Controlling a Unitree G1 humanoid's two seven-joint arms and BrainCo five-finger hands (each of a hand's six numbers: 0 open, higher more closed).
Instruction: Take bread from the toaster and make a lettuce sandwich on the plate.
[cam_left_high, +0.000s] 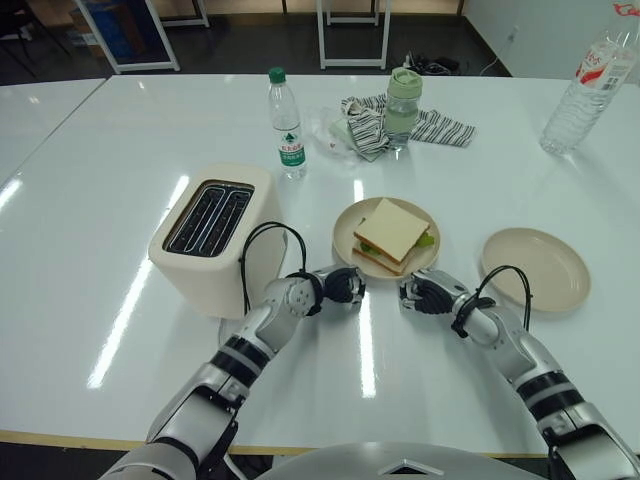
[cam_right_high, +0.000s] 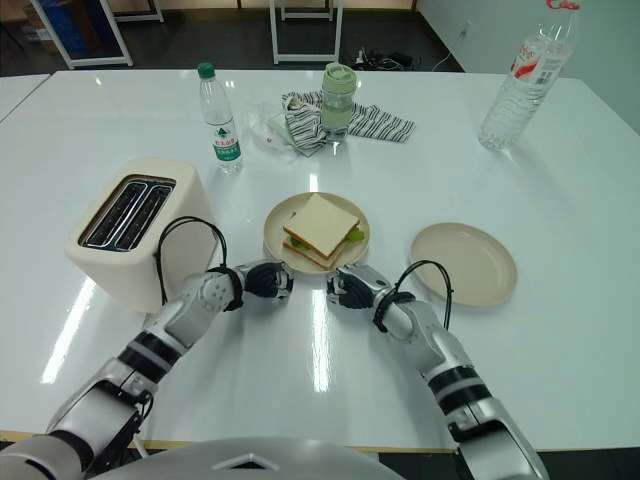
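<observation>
A cream toaster (cam_left_high: 212, 237) stands at the left of the white table, its two slots dark with no bread showing. Right of it a beige plate (cam_left_high: 349, 216) carries a sandwich (cam_left_high: 390, 233): white bread on top, green lettuce at its edges, bread below. My left hand (cam_left_high: 340, 287) rests just in front of the plate's near left rim, fingers curled, holding nothing. My right hand (cam_left_high: 426, 294) sits in front of the plate's near right rim, fingers also curled and empty. Neither hand touches the sandwich.
A second, bare beige plate (cam_left_high: 535, 268) lies at the right. Farther back stand a green-capped water bottle (cam_left_high: 287, 124), a pale green tumbler (cam_left_high: 402, 106) on a striped cloth (cam_left_high: 440, 127), and a large clear bottle (cam_left_high: 588, 87) at the far right.
</observation>
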